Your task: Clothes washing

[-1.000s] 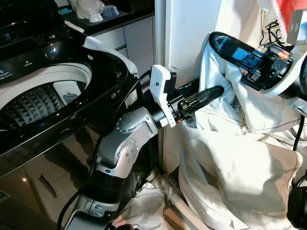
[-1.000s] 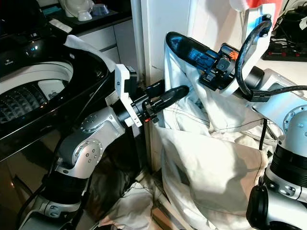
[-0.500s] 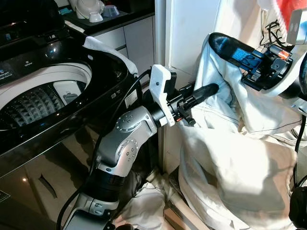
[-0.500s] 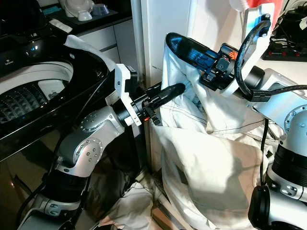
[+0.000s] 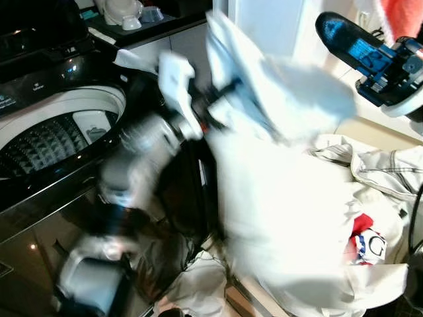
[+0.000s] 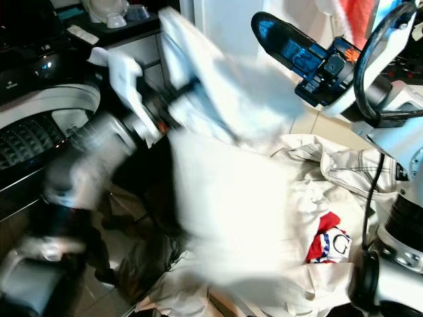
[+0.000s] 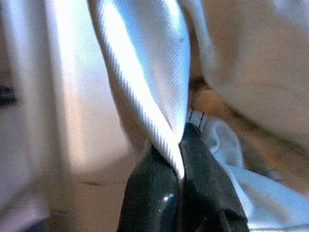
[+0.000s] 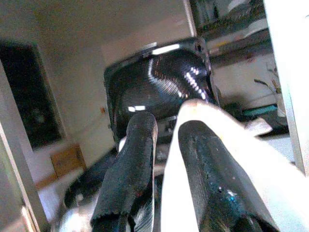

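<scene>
**White garment mid-swing toward the washer, not yet in the drum**

The loading was only part done, by my reading. The white garment (image 5: 277,218) hung in the air between the washing machine (image 5: 59,132) and the cabinet behind, blurred, with its lower folds trailing over a heap of clothes (image 5: 370,198) beside the machine. What could be seen of the drum (image 5: 46,142) showed bare ribbed metal, so carrying the cloth over the rim and dropping it in remained, as did the heap.

The head views smeared the left gripper (image 5: 218,99); its wrist view was clearer, with the two black fingers (image 7: 154,188) pinched tight on a fold of white fabric. The right gripper (image 5: 344,36) was raised above the heap; its wrist view showed the fingers slightly parted, white cloth beyond them, clear of both.
</scene>
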{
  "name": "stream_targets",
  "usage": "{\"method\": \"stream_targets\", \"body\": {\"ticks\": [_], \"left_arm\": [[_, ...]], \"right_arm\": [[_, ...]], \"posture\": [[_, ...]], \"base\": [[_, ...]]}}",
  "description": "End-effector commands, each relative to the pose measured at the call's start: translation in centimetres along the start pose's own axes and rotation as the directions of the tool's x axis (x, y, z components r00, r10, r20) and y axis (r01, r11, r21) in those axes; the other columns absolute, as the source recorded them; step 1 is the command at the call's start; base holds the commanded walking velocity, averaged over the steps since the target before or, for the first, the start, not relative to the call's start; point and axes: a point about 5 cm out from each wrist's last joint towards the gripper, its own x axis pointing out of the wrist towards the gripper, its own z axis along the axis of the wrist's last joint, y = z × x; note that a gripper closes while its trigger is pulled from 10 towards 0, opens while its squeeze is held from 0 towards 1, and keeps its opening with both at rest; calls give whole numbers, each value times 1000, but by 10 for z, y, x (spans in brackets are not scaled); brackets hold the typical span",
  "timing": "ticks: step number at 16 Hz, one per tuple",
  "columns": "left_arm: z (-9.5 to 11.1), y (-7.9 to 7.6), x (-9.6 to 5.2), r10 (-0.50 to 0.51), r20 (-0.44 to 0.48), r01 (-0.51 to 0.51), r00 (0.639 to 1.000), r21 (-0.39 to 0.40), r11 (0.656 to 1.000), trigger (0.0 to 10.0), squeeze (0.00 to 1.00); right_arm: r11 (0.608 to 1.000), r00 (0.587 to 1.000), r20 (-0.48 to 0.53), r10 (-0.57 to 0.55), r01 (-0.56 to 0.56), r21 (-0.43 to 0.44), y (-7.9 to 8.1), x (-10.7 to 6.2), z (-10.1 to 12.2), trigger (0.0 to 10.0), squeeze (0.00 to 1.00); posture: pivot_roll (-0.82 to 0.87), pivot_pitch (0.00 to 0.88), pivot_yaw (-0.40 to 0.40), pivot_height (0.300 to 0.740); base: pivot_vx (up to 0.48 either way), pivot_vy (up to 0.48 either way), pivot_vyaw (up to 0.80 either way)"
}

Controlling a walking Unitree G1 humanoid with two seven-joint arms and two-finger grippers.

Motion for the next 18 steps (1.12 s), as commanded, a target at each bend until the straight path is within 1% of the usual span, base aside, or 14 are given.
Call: {"method": "stream_targets", "body": {"ticks": [1, 2, 4, 5, 6, 8, 9, 10, 11, 14, 15, 16, 17, 18], "left_arm": [[49, 36, -11, 138, 134, -158, 981, 152, 976, 0, 0], [71, 56, -19, 219, 151, -253, 964, 263, 931, 0, 0], [112, 91, -38, 414, 207, -458, 887, 520, 721, 0, 0], [139, 110, -54, 518, 254, -529, 817, 687, 498, 0, 0], [145, 118, -61, 564, 234, -518, 792, 747, 416, 0, 0], [121, 128, -63, 624, 145, -512, 768, 724, 462, 0, 0], [89, 132, -62, 661, 62, -515, 748, 682, 519, 10000, 0], [55, 139, -67, 741, -6, -528, 672, 697, 485, 10000, 0], [38, 144, -73, 788, -24, -564, 615, 685, 461, 10000, 0], [-12, 145, -93, 844, -196, -612, 498, 610, 503, 10000, 0], [-24, 146, -104, 860, -240, -688, 450, 521, 505, 10000, 125], [-29, 146, -108, 866, -254, -723, 431, 476, 500, 10000, 286], [-31, 146, -113, 865, -265, -755, 427, 422, 502, 10000, 1000], [-33, 146, -119, 862, -276, -767, 424, 396, 504, 10000, 1000]], "right_arm": [[998, 999, -20, 31, -32, -60, 8, -1, 2, 10000, 0], [996, 998, -43, 37, -40, -74, 11, -1, -1, 10000, 0], [995, 993, -109, 36, -46, -90, 15, 3, -13, 10000, 0], [994, 986, -166, 23, -40, -98, 15, 6, -25, 10000, 0], [995, 979, -206, 4, -25, -101, 14, 10, -36, 10000, 0], [993, 960, -275, -60, 30, -114, 7, 17, -55, 10000, 0], [989, 935, -338, -105, 62, -136, 4, 22, -71, 10000, 0], [983, 900, -412, -142, 79, -165, 4, 26, -90, 10000, 0], [982, 889, -436, -142, 72, -175, 7, 27, -98, 10000, 0], [986, 873, -473, -120, 48, -162, 15, 29, -111, 10000, 0], [987, 872, -476, -114, 42, -158, 17, 30, -113, 10000, 0], [987, 872, -477, -112, 41, -157, 18, 30, -114, 10000, 0], [987, 869, -482, -113, 40, -158, 18, 29, -115, 10000, 0], [986, 866, -486, -116, 42, -159, 18, 28, -116, 10000, 0]], "posture": [[-1, 0, 60, 740], [-2, 0, 61, 740], [1, 0, 63, 740], [4, 0, 66, 740], [6, 0, 64, 740], [18, 0, 56, 740], [19, 0, 55, 740], [18, 0, 55, 740], [17, 0, 57, 740], [12, 0, 61, 740], [5, 0, 64, 740], [5, 0, 64, 740], [3, 0, 65, 740], [3, 0, 65, 740]], "base": [[0, 0, 0], [0, 0, 0], [0, 0, 0], [0, 0, 0], [0, 0, 0], [0, 0, 0], [0, 0, 0], [0, 0, 0], [0, 0, 0], [0, 0, 0], [0, 0, 0], [0, 0, 0], [0, 0, 0], [0, 0, 0]]}}
